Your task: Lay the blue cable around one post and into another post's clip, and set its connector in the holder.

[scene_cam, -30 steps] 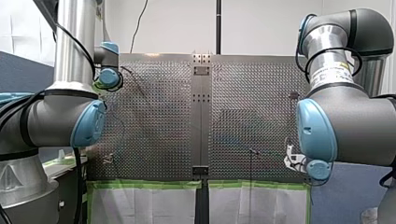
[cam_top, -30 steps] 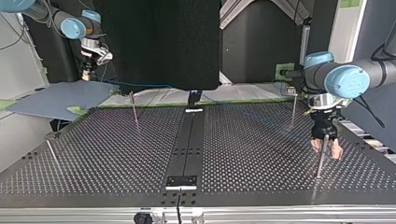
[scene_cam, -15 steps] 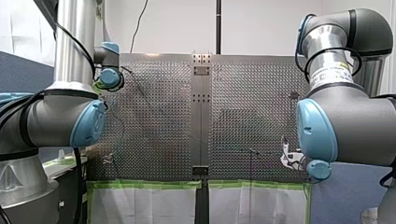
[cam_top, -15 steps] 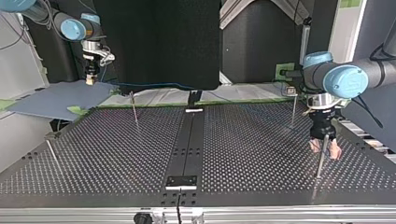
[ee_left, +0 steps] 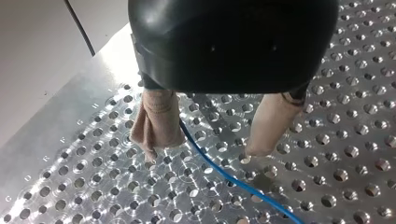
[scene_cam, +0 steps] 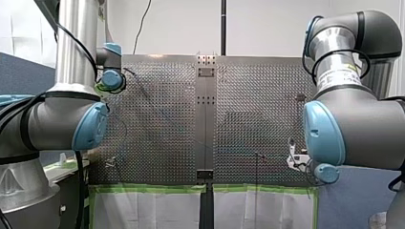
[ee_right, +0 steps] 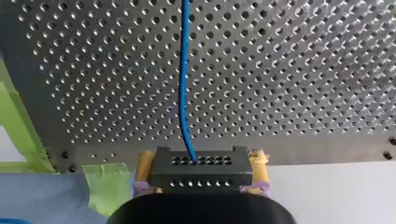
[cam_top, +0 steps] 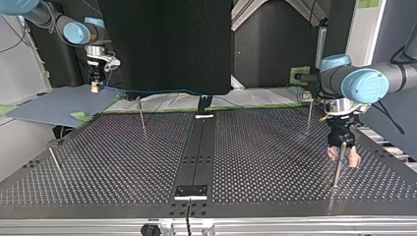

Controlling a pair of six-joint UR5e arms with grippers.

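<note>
Blue cable (ee_right: pixel 183 70): straight across the perforated table (ee_right: pixel 303 70), one end entering the connector (ee_right: pixel 201 169), a dark block with rows of small holes. Pinched there on both sides between the yellow pads of my right gripper (ee_right: pixel 201 172), fingers closed hard against the block, just off the table's edge near a patch of green tape (ee_right: pixel 107 184). Seen in the top view off the far left corner, above a blue-grey sheet (cam_top: pixel 59 105), with the cable running along the far edge toward the view's right, then faintly over the table.

Further along, passes between the spread beige fingers of my left gripper (ee_left: pixel 203 154), close against one finger (ee_left: pixel 156 123) and clear of the other; low over the holes, not squeezed.

In the top view, a thin post (cam_top: pixel 338 169) upright just in front of that gripper; cannot tell whether between the fingers. Second post (cam_top: pixel 309 115) behind it near the far edge. Third post (cam_top: pixel 141 115) and fourth post (cam_top: pixel 54 160) well apart at the view's left, away from both grippers.
</note>
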